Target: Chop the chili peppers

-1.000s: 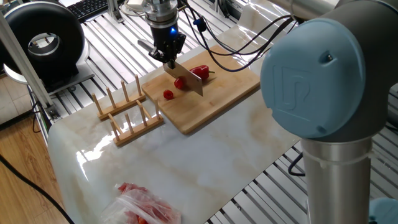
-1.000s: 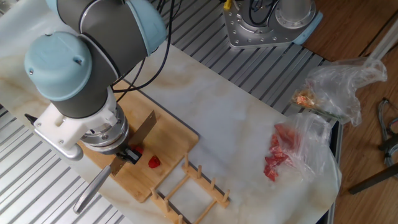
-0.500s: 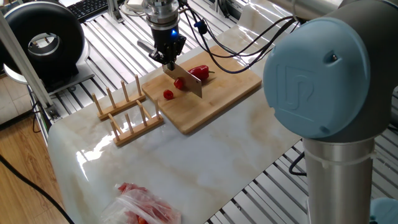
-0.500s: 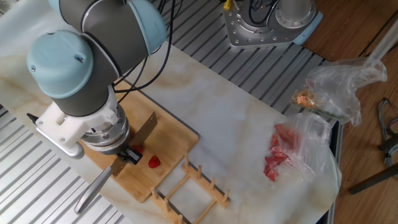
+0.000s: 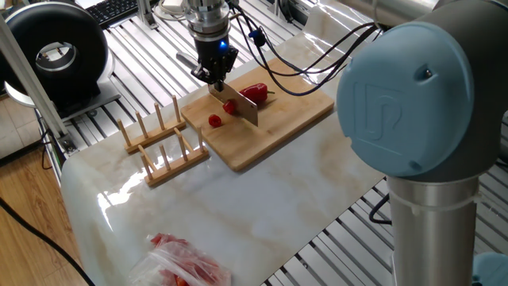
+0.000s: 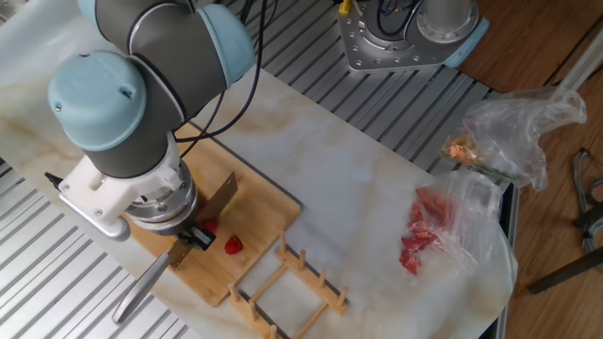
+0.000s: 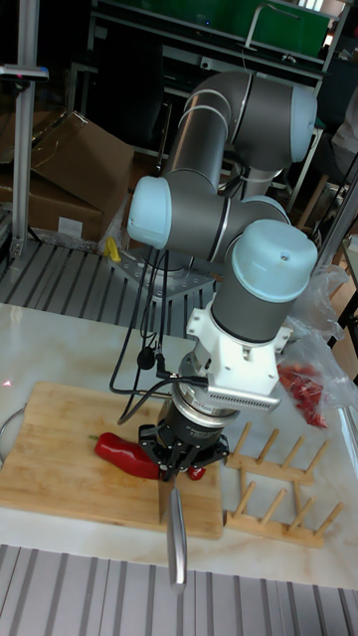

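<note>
**Robot arm poised with knife over red chili on cutting board**

A UR5 arm (image 7: pixel 234 199) folds down over a marble-topped table (image 5: pixel 262 199), its wrist pointing straight at a wooden cutting board (image 5: pixel 286 119). The gripper (image 5: pixel 216 75) hangs vertically above the board's near corner, its dark fingers (image 7: pixel 171 459) closed tight on a knife (image 5: pixel 238 102). The blade stands on edge, tip low toward the board, with the silver handle (image 7: pixel 176 537) jutting out past the board's edge in the tall fixed view. Black cables loop from the wrist back along the arm.

The chili peppers lie on the board right by the blade. The main pepper (image 5: pixel 255 92), plump and glossy red with a short dark stem, rests just behind the blade in one fixed view and stretches out to the left of the gripper in the tall fixed view (image 7: pixel 124 454). Two small red chunks sit on the other side of the blade: one (image 5: pixel 228 106) close against it, the other (image 5: pixel 214 121) a little farther toward the board's edge. The other fixed view shows the outer chunk (image 6: pixel 232 246) clear of the arm's wrist; whether the blade's edge touches the wood cannot be told.

A wooden dish rack (image 5: pixel 163 143) stands beside the board. Well apart, near the table's corner, lies a clear plastic bag (image 6: pixel 443 226) with red showing through.
</note>
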### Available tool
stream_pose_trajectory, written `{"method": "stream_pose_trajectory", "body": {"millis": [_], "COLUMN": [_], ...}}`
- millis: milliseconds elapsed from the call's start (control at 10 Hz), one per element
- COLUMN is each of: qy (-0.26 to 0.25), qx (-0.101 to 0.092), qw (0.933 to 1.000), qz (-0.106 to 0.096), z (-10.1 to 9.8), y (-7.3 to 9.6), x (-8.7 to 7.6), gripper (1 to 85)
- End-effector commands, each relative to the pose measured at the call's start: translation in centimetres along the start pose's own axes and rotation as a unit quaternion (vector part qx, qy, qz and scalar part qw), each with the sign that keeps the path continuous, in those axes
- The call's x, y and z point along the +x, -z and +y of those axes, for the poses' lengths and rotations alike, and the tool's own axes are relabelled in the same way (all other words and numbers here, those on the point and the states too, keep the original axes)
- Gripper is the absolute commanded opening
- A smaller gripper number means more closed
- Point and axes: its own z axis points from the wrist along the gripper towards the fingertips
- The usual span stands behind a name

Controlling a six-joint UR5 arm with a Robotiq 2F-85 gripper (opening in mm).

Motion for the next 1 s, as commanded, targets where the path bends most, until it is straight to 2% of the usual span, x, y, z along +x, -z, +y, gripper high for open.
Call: {"method": "stream_pose_trajectory", "body": {"millis": [0, 100, 300, 600, 900], "qy": [-0.002, -0.002, -0.003, -0.005, 0.001], "qx": [-0.004, -0.003, -0.003, -0.002, 0.000], "qw": [1.0000, 1.0000, 1.0000, 1.0000, 1.0000], "qz": [-0.006, -0.006, 0.004, 0.001, 0.009], "z": [0.1, 0.1, 0.5, 0.4, -0.1], "y": [-0.3, 0.0, 1.6, 1.7, 2.0], "x": [0.0, 0.0, 0.6, 0.4, 1.5], "gripper": [1.3, 1.3, 1.3, 1.3, 1.3]}}
